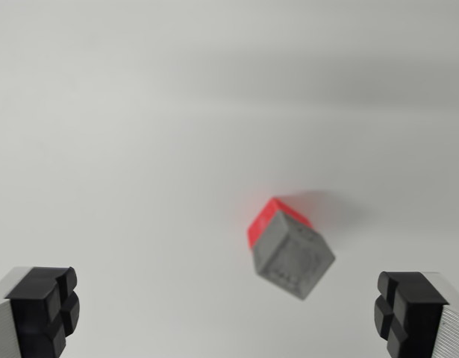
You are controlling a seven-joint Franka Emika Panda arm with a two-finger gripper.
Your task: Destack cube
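Two cubes, one grey cube (292,257) and one red cube (268,218) under it, lie ahead between two black fingertips (44,307).

Both fingers (42,309) are cut off by the bottom edge — only their tips show. Between them, the grey cube (292,257) hides most of the red cube (268,218) — both blurred.

Single wrist view, straight down past pincer (224,317) onto table (139,112).
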